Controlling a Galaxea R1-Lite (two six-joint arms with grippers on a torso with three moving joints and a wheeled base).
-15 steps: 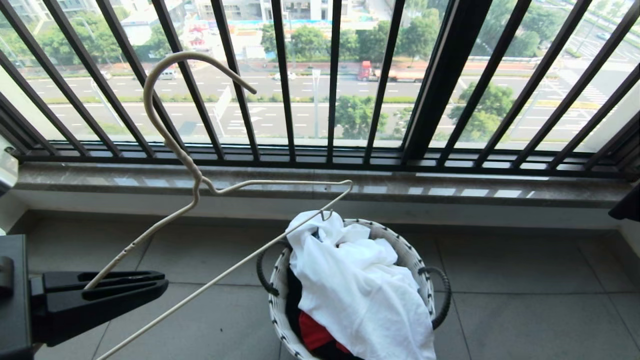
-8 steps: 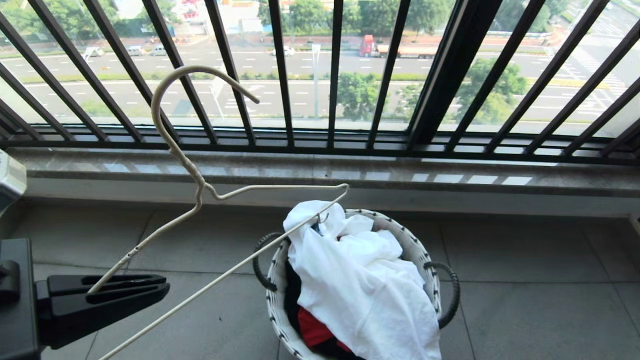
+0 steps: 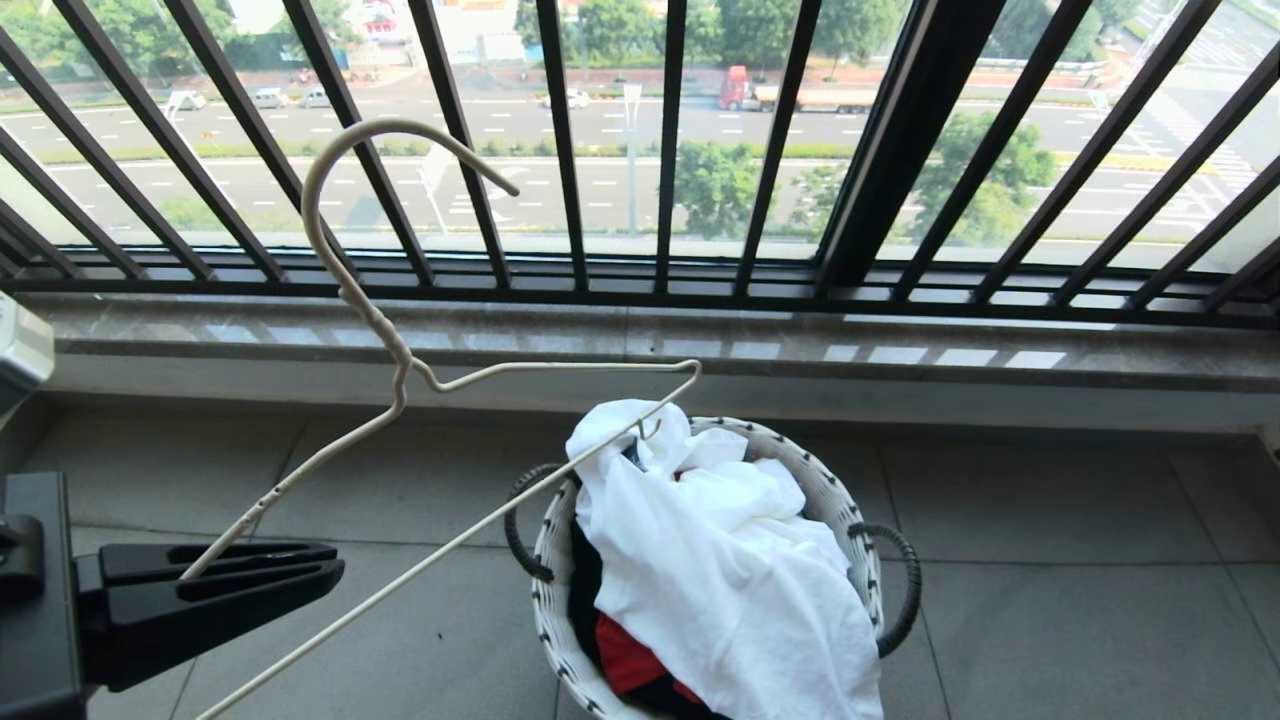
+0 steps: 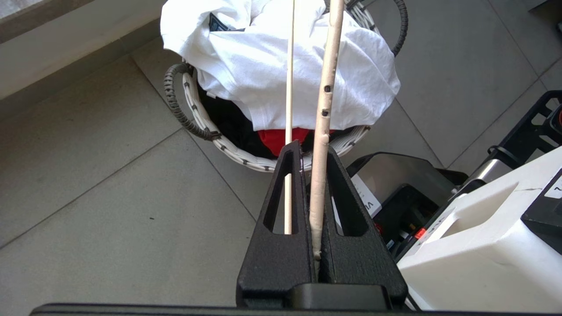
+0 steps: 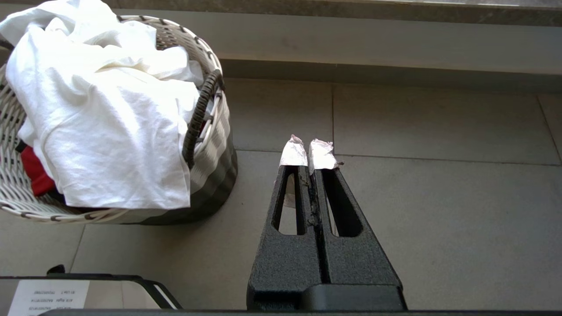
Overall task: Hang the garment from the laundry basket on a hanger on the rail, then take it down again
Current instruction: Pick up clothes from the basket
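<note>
Basket: your laundry basket (image 3: pixel 850 500) is the landmark, on the tiled floor under the sill.
Garment: heaped in it, spilling over the near rim (image 3: pixel 720 580).
Hanger: far tip (image 3: pixel 690 372) above the shirt; long axis slants back toward you.
Left gripper: clamps the hanger's shoulder (image 3: pixel 330 572), level, left of the basket.
Right gripper: pinched empty (image 5: pixel 309 153), right of the basket.

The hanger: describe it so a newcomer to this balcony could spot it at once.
Start at the barred window, then drop to the white woven basket on the tiled floor. Rising up and left from the basket is the hanger, one shoulder clamped in the left gripper. It is the only thin cream rod here, topped by a big curved hook.
</note>
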